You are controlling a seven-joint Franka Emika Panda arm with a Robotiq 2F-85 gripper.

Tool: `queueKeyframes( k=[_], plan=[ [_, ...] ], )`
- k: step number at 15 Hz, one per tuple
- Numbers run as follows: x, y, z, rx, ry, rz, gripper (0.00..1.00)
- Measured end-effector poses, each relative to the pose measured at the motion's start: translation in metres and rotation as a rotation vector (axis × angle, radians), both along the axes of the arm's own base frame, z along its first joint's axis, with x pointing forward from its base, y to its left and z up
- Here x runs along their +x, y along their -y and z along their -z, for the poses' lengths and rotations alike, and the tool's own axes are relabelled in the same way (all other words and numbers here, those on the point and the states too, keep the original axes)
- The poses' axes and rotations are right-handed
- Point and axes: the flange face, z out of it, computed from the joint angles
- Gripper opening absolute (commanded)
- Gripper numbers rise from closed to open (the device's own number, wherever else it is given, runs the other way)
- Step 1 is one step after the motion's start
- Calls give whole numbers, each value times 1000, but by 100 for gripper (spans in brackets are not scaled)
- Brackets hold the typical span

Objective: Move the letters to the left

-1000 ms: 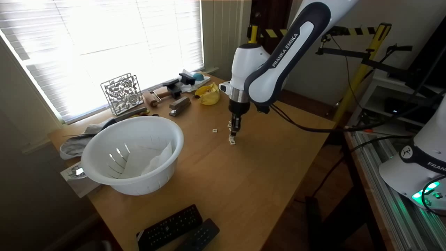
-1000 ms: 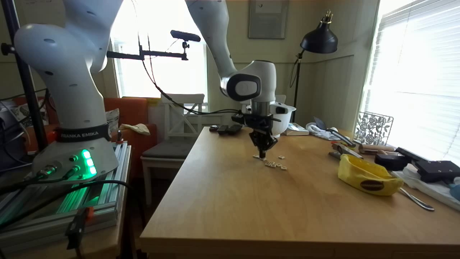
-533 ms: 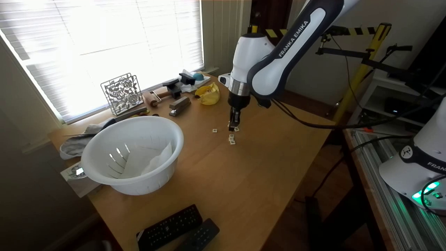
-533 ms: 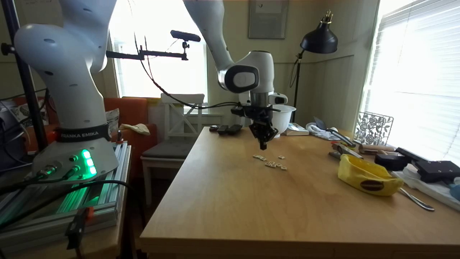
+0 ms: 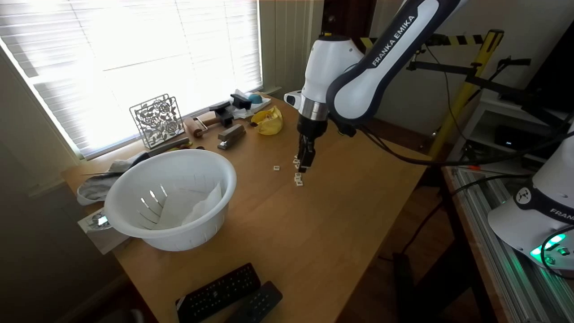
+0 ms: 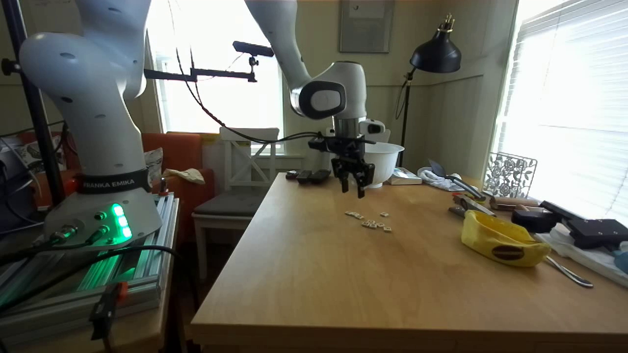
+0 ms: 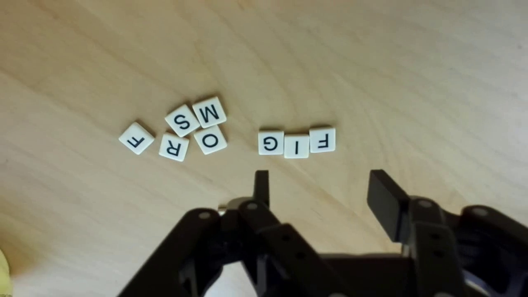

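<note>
The letters are small white tiles lying flat on the wooden table. In the wrist view a short row reads G (image 7: 270, 143), I (image 7: 296, 146) and F (image 7: 322, 140); left of it lies a looser group with an M (image 7: 209, 111), an O (image 7: 210, 140) and several others. A lone tile (image 6: 384, 214) sits apart in both exterior views. My gripper (image 7: 318, 185) is open, nothing between its fingers. In an exterior view the gripper (image 6: 353, 194) hangs above the table, over the tiles and clear of them. From another angle, the gripper (image 5: 302, 169) covers some tiles.
A large white bowl (image 5: 188, 240) stands on the table, with dark remotes (image 5: 219, 291) by the near edge. A stapler (image 5: 231, 136), a yellow pouch-like object (image 6: 503, 240) and a patterned metal holder (image 5: 157, 119) line the window side.
The gripper has risen from among the tiles, shifted a little toward the robot's base side, and its jaws have spread from shut to open. The tiles look unmoved.
</note>
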Motion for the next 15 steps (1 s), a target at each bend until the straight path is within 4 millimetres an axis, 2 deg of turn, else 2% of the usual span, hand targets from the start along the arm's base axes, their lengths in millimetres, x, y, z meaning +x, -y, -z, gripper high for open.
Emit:
queueKeyframes(
  k=[2,10,15],
  plan=[
    [-5,-1,-5,-2,3,-1,100],
    [-17,-1,-29,-12,25,5,100],
    [-18,-1,-29,-12,24,5,100]
  ],
)
